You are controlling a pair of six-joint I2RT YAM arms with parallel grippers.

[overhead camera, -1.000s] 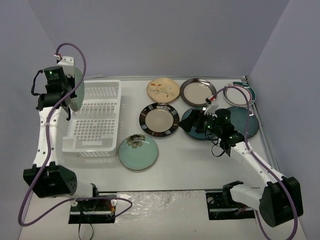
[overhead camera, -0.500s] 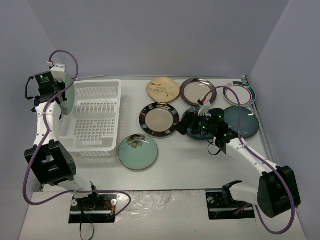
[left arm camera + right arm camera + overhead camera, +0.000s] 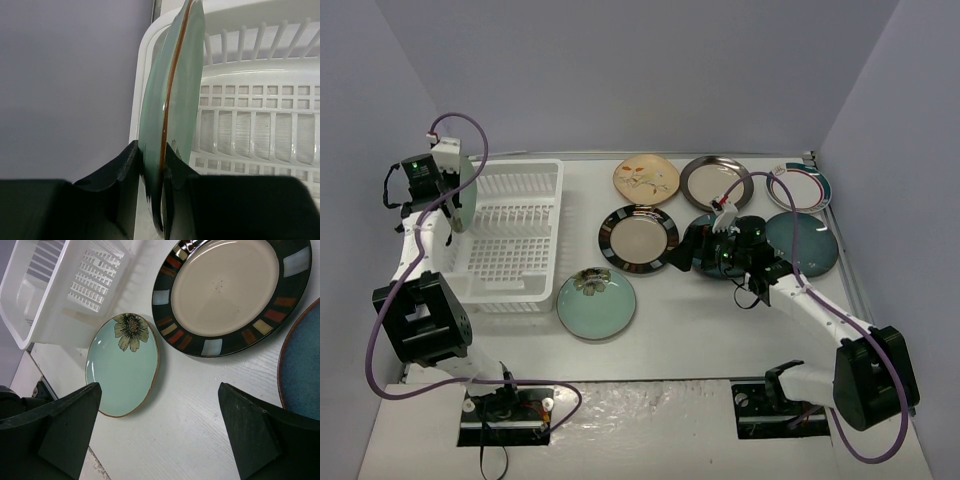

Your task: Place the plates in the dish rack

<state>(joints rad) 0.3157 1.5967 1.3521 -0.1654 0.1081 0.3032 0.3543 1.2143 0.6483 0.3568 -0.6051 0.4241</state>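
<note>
left gripper [image 3: 150,165]: clamped on the lower rim of a light teal plate [image 3: 172,110], a finger pressed on each face. We only get that grip from the left wrist view; from above the arm hides the fingers.

light teal plate: on edge and close to upright, brown rim line facing the camera. From above it sits at the left wall of the dish rack [image 3: 515,240], towards the far end. We can't tell whether it touches the rack.

dish rack: the top view shows the row of dividers with nothing in them. The left wrist view only catches a corner and the slotted wall.

right gripper [image 3: 157,432]: spread wide with nothing between the fingers, just bare table [image 3: 700,330] below. The top view puts it low over the plates in the middle, but we can't read the fingers there.

right wrist view: the flowered teal plate [image 3: 122,372] lies flat just beside the rack. The dark-rimmed beige plate [image 3: 225,290] shows its coloured rim blocks, and the edge of a dark blue plate [image 3: 305,370] sits nearest the gripper.

top view only: along the far side we get the tan floral plate [image 3: 646,179], the second dark-rimmed beige plate [image 3: 716,182] and the white plate with the teal-red rim [image 3: 800,188]. The second dark blue plate [image 3: 810,245] is right of the arm.
</note>
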